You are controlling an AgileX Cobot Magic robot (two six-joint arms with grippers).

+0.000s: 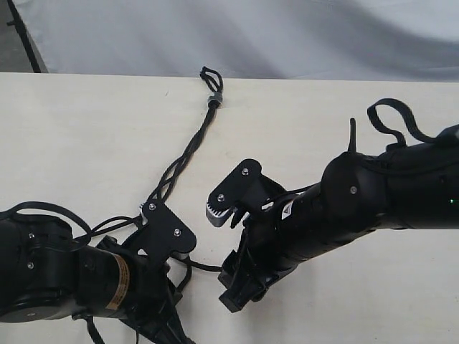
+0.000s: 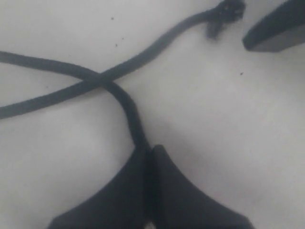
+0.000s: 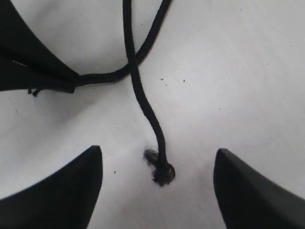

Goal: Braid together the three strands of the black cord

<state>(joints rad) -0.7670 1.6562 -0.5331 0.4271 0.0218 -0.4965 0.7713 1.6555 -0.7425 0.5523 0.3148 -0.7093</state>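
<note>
Ext cam: high, angled down on table (image 1: 72, 143), arms nearest. L wrist cam: v close to tabletop, looks past left gripper (image 2: 148, 153). R wrist cam: close, looks down btw right gripper (image 3: 157, 150) jaws. Both wrist views share frayed strand end (image 3: 163, 173)

Both arms are matte black, built of rounded housings. The left arm (image 1: 43, 272) wears an amber label band (image 1: 118, 282). The right arm (image 1: 373, 201) carries a small white triangle mark (image 1: 287, 210). Silver screws (image 1: 245, 171) dot the flat finger plates (image 1: 168, 231). The right gripper (image 3: 157, 151) has a grey ribbed pad (image 1: 215, 213). Glossy black cables (image 1: 391, 118) loop off the right arm.
</note>
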